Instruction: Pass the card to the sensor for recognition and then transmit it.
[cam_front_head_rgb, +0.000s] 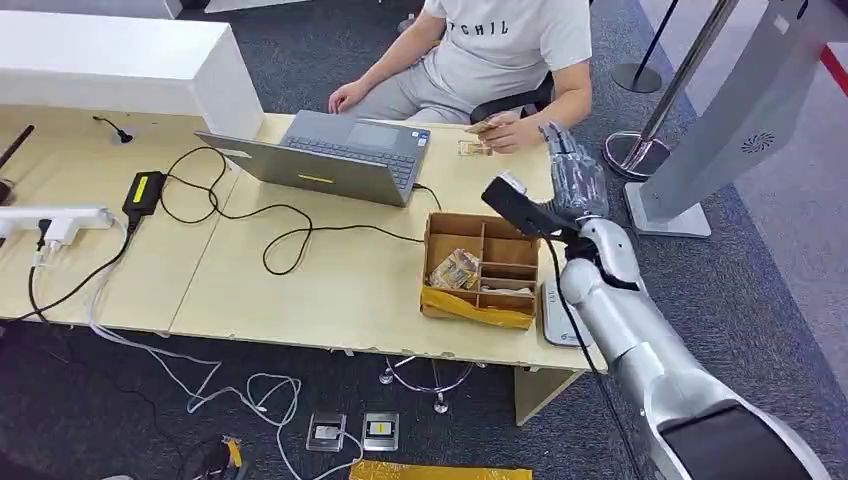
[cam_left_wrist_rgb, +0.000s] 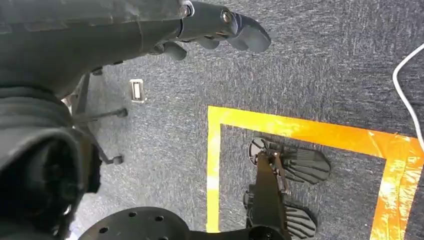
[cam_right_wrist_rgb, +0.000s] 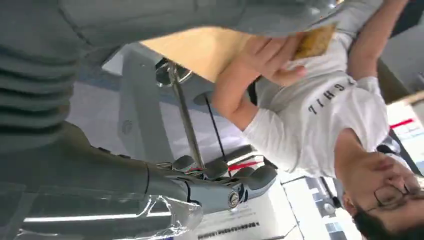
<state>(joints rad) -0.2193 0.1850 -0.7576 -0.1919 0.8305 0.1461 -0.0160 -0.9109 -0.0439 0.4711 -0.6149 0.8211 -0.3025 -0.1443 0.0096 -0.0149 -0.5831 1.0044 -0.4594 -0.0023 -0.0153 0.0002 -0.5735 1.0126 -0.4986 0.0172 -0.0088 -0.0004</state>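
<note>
From my head view the right hand (cam_front_head_rgb: 573, 178) is raised at the table's (cam_front_head_rgb: 330, 290) far right edge, fingers apart and holding nothing; the person's hand (cam_front_head_rgb: 512, 131) just beside it holds the card (cam_front_head_rgb: 486, 126). My right wrist view shows the card (cam_right_wrist_rgb: 315, 42) plainly. The left hand (cam_left_wrist_rgb: 210, 25) hangs over carpet (cam_left_wrist_rgb: 320, 75), fingers nearly straight, empty.

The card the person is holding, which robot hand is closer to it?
The right hand. It is raised beside the card in the person's hand. The left hand hangs down over the carpet.
</note>
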